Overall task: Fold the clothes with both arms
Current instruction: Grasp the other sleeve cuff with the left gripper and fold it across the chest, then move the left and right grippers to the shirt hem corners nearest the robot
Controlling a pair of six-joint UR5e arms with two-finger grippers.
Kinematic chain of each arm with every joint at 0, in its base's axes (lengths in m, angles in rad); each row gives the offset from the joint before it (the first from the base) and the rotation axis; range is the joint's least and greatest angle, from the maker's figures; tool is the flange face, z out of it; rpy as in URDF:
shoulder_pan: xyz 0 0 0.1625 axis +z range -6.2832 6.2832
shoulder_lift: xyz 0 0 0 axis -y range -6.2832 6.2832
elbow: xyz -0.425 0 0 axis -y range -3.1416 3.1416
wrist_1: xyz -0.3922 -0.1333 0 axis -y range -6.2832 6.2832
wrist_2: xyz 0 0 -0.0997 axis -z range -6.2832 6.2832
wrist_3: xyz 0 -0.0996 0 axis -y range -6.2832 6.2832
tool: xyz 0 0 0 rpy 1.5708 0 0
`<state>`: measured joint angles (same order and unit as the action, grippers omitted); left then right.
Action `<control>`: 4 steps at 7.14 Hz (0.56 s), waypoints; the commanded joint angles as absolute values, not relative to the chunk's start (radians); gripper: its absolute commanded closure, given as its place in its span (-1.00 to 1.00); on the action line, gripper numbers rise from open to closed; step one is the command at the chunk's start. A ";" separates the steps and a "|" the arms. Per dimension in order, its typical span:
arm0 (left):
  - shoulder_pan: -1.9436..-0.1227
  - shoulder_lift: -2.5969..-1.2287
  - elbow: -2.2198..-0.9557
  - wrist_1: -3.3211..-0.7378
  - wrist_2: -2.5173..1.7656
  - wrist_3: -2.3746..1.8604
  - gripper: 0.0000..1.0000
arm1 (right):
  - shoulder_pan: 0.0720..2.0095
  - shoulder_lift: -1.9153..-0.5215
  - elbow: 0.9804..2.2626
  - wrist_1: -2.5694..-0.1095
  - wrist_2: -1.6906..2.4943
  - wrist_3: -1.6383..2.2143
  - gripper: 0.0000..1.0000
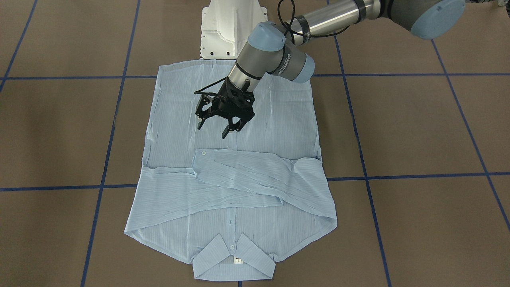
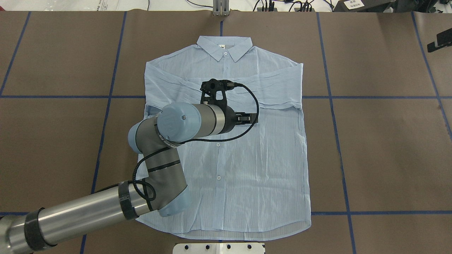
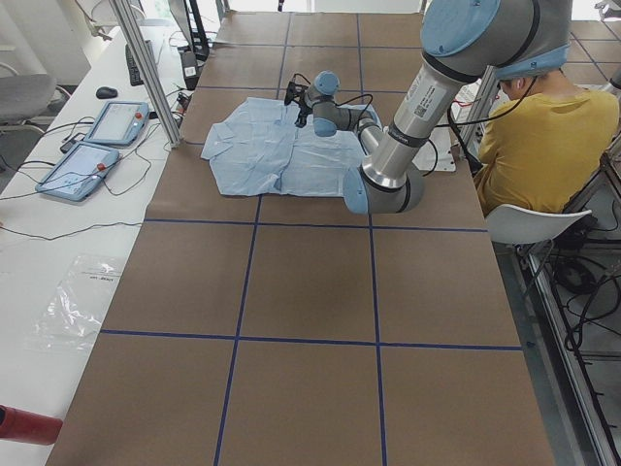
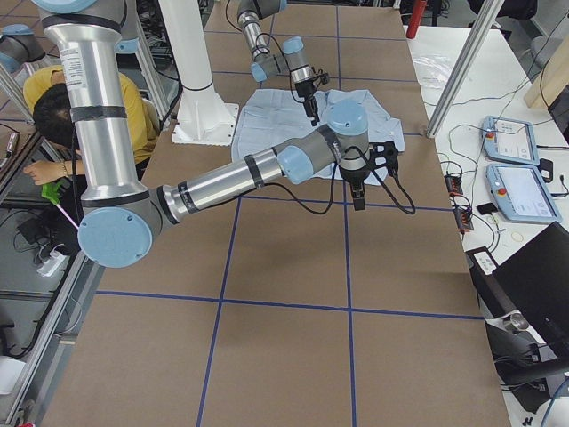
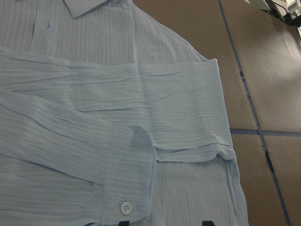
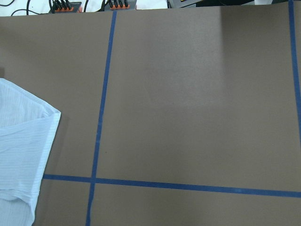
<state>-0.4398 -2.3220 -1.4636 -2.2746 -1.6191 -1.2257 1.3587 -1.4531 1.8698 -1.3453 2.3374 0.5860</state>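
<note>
R gripper (image 4: 357,202) too small, shirt (image 2: 254,169) partly hid by L arm (image 2: 190,125)

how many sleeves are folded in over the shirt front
2. The sleeve from the robot's left side lies on top across the chest, its cuff button showing. The other sleeve lies beneath it, coming from the opposite side.

left arm (image 2: 88,208): entered the overhead view at its lower left, silver forearm slanting up to a sharply bent elbow.
left wrist (image 2: 197,121): blue-capped joints, last link pointing to that view's right.
left tool (image 1: 214,126): black, tilted downward, its two fingers (image 1: 200,122) spread apart with nothing between them.
right arm (image 4: 222,182): seen only from the right side; upper link upright, forearm stretched out almost level.
right wrist (image 4: 345,124): bent downward.
right tool (image 4: 357,197): hung straight down; finger spacing could not be told.
</note>
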 commanded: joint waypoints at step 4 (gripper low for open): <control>-0.453 -1.984 -2.038 -1.867 -1.738 -1.138 -1.00 | 0.803 -1.716 2.244 -1.206 1.930 1.226 -1.00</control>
<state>-0.4514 -2.0608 -1.9563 -1.8852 -1.7058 -1.1323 0.9962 -1.6827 2.1691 -1.2149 2.1018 1.0437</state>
